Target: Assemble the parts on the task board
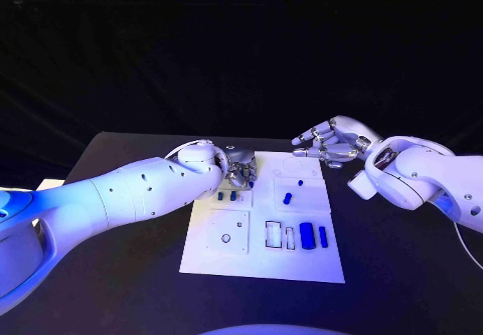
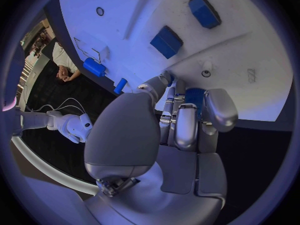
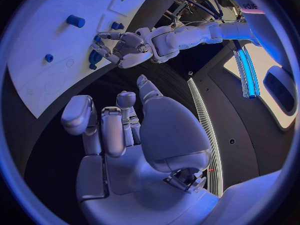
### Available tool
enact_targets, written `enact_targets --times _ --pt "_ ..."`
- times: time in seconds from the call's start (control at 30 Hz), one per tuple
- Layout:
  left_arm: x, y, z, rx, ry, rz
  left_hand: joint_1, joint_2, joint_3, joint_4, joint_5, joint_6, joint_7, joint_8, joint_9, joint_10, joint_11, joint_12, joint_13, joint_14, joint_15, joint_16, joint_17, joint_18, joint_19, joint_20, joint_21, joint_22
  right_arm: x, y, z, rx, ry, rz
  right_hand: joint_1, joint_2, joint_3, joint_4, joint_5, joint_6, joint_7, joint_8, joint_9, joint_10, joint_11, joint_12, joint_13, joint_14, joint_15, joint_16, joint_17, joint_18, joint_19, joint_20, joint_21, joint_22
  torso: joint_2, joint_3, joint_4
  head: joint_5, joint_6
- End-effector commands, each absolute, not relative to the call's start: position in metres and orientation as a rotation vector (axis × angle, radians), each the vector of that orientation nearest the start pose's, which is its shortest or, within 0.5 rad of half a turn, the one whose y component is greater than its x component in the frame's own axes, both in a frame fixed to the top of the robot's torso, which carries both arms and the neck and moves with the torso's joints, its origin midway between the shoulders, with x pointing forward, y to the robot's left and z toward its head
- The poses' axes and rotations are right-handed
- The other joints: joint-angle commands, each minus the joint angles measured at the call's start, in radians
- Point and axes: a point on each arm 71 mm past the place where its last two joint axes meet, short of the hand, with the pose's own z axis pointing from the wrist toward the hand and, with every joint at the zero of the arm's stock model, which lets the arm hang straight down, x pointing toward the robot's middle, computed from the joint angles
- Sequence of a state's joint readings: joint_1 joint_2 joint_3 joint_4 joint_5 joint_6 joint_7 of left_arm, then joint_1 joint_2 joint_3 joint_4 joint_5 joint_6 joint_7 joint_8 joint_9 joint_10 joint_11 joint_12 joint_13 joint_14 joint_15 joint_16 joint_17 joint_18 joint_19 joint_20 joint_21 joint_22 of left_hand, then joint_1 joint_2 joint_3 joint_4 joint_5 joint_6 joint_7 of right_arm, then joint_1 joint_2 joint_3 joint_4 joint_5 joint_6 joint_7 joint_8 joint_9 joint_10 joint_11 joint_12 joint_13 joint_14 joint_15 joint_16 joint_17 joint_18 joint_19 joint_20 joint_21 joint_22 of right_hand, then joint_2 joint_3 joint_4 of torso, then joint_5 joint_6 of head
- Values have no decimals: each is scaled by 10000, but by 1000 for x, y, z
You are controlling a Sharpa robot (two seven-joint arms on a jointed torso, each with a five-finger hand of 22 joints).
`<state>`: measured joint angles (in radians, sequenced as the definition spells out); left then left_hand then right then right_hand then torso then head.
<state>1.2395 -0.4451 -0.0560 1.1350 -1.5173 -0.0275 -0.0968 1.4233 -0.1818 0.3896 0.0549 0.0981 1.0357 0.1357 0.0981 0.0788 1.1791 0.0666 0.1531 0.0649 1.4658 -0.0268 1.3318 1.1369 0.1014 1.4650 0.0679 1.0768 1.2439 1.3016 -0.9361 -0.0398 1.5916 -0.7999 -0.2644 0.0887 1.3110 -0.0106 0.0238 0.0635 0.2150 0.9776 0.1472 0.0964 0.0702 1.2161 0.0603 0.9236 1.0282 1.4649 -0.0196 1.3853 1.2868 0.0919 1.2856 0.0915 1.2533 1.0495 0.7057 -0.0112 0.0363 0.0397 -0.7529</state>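
Note:
The white task board (image 1: 264, 262) lies in the middle of the black table. My left hand (image 1: 237, 172) hovers low over the board's far left part and holds a blue part (image 2: 194, 97) between its thumb and fingers; the same part (image 3: 94, 58) shows in the right wrist view. Just in front of that hand two small blue parts (image 1: 227, 196) stand side by side. Another blue part (image 1: 287, 198) sits near the board's middle. A thick blue cylinder (image 1: 307, 235) and a thin blue piece (image 1: 323, 236) lie at the near right. My right hand (image 1: 330, 144) hangs above the board's far right corner, fingers apart, holding nothing.
Empty outlined recesses (image 1: 273, 234) and a square plate with a hole (image 1: 227, 230) mark the board's near half. A tiny blue part (image 1: 300, 183) stands in the far right field. Bare black table (image 1: 121, 279) surrounds the board on both sides and in front.

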Motion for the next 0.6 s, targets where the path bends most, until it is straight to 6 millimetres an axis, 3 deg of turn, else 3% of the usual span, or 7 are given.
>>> enact_targets --times 0.03,0.6 --pt "539 94 -209 3871 19000 -5909 -26 22 98 -21 -49 162 -9 14 13 -27 32 -59 35 286 82 -37 -11 -114 316 50 50 22 486 -221 -133 3127 16876 11015 12 82 -66 -3 55 -65 1 37 -4 -48 -13 -2 4 429 31 -54 -11 178 -48 -6 -36 -14 -2 -1 9 -5 -13" --pt "540 93 -210 3811 18989 -5864 201 453 779 -455 -138 1073 -172 221 130 876 -199 -5 225 302 -92 90 16 -122 310 -43 288 255 486 -220 -133 3101 16890 11040 22 92 -68 -4 58 -64 1 40 -3 -40 -14 14 14 429 31 -55 -9 179 -48 -6 -40 -17 4 -3 4 -15 -18"
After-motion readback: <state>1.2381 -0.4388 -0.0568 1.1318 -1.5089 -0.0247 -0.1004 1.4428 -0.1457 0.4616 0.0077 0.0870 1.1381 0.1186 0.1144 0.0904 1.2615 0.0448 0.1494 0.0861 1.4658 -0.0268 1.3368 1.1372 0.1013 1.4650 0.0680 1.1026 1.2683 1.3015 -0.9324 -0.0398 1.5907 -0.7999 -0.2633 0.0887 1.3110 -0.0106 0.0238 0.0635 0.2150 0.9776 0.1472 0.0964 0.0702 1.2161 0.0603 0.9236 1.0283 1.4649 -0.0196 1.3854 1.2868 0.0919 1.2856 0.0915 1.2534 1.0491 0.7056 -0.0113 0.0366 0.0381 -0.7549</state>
